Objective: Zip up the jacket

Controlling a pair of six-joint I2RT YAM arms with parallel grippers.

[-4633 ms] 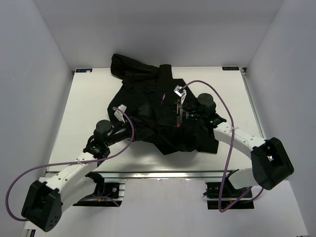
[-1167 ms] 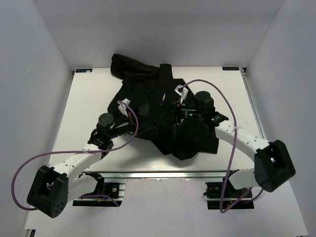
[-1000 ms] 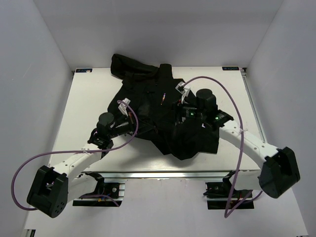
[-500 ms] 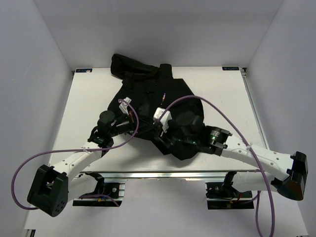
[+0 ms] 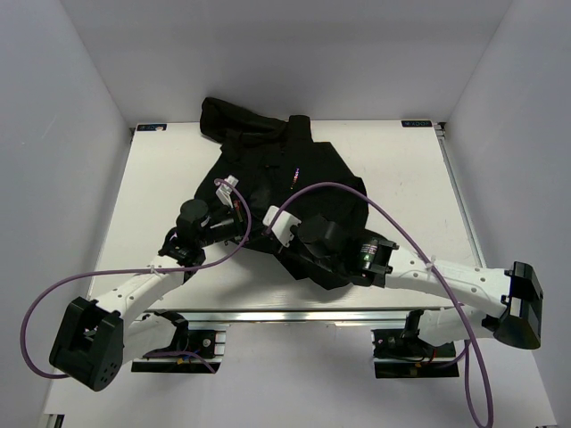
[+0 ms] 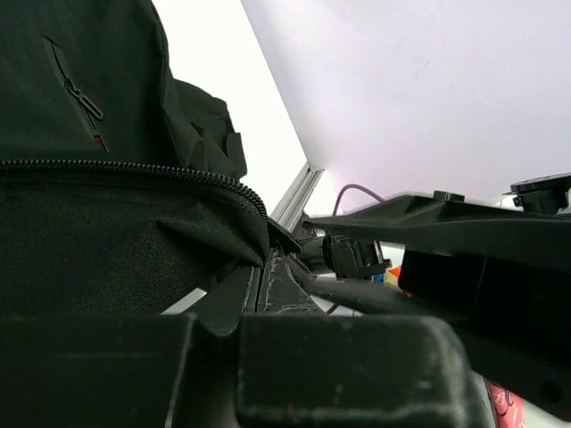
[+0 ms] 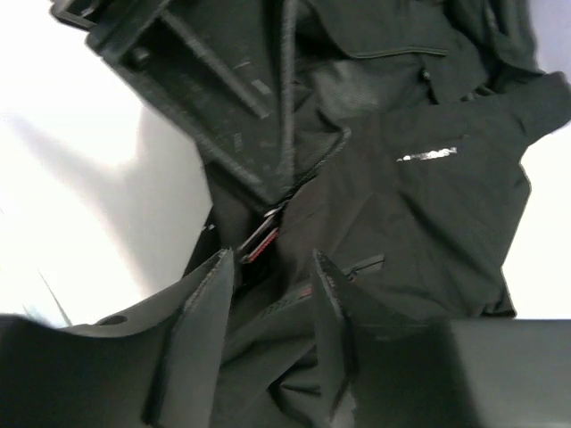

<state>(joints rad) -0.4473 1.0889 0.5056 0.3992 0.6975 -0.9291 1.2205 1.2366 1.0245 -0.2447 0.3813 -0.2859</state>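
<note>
**White table, black jacket, both grippers at its near edge**

White table (image 5: 134, 205) boxed in by plain white walls (image 5: 285, 53). The jacket (image 5: 268, 165) lies crumpled on the table, from the middle to the far side. A bunched part (image 5: 227, 116) is pushed up at the far edge, left of centre. A small multicoloured mark (image 5: 293, 178) on the chest faces up. The near hem points toward the arm bases.

On the left side, the left gripper (image 6: 268, 272) is clamped tight on the jacket's front edge. In the left wrist view a row of zipper teeth (image 6: 134, 168) runs along that edge and straight into the closed fingers. A short pocket zip (image 6: 76, 89) sits beyond the teeth, on the other front panel.

From the right, the right gripper (image 7: 270, 267) is well above the table, over the near part of the jacket, just beside the left one and pointing at it. Its fingers (image 7: 210, 303) stand apart with only loose black fabric under the gap and nothing visibly pinched. Just past its fingertips sits a small red-and-silver tab (image 7: 260, 243) (looks like the zipper pull, too blurred to be sure), right at the tip of the left gripper. I cannot tell how far the front is closed, because folds hide it.

Purple cables (image 5: 357, 189) loop from both wrists over the jacket and table.
</note>
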